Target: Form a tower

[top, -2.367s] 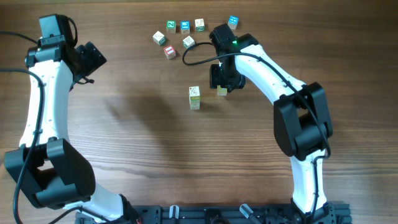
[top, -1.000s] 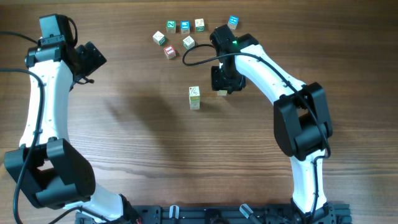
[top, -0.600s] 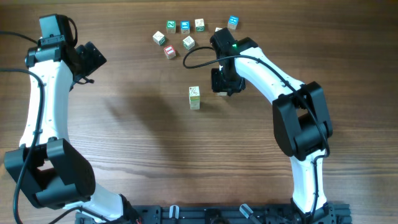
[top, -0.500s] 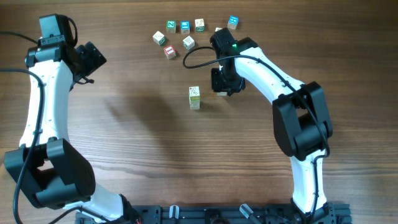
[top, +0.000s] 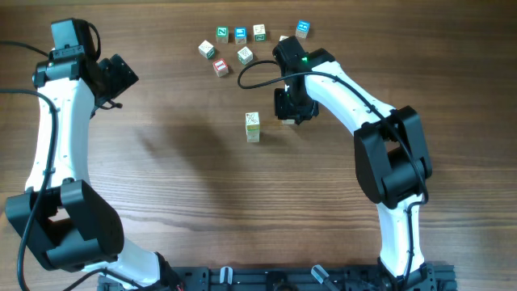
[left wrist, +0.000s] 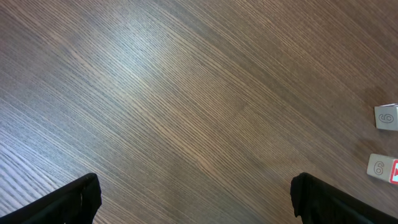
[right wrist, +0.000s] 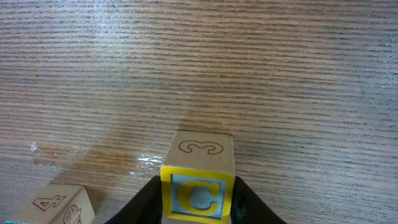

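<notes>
The right gripper (right wrist: 198,203) has its jaws closed against both sides of a yellow-framed C cube (right wrist: 198,180), which bears a 3 on a side face. The fingers look to be touching the cube, so I judge it gripped. The wooden table (top: 161,162) is bare over most of its width. Off at its far left the left gripper (left wrist: 194,186) hangs wide open with nothing between its fingers. The tower (top: 253,127) stands near the table's middle, just to the left of the right gripper and apart from it; from above I cannot tell how many cubes tall it is. Several loose letter cubes (top: 241,34) lie clustered beyond the tower, well apart from it.

The step in hand looks like fetching the next cube for the tower. The next move calls for raising the C cube clear of the tower's top and squaring it over that top face. It then needs lowering gently and releasing without nudging the column.
</notes>
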{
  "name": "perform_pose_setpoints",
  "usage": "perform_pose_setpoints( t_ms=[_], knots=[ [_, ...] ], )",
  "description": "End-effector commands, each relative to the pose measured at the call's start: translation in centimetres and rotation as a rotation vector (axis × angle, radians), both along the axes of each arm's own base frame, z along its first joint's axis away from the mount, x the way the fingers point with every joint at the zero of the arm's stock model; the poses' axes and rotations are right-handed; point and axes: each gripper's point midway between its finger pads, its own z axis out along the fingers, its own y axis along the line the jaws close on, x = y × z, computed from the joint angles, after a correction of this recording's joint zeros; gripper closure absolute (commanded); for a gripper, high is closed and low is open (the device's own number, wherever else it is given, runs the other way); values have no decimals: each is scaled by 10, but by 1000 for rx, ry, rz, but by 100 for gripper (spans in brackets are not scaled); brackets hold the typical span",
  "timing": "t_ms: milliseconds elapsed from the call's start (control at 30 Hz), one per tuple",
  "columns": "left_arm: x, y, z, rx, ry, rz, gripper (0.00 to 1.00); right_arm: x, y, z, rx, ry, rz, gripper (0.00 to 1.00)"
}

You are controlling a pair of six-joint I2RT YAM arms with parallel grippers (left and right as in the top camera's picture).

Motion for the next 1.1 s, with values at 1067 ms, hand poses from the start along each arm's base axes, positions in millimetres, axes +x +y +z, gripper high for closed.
perform_pose_setpoints(
  t_ms=[1067],
  knots=[
    [2,3,13,20,-28,-3,0,-3,1,-8,-3,16,5,64]
  ],
)
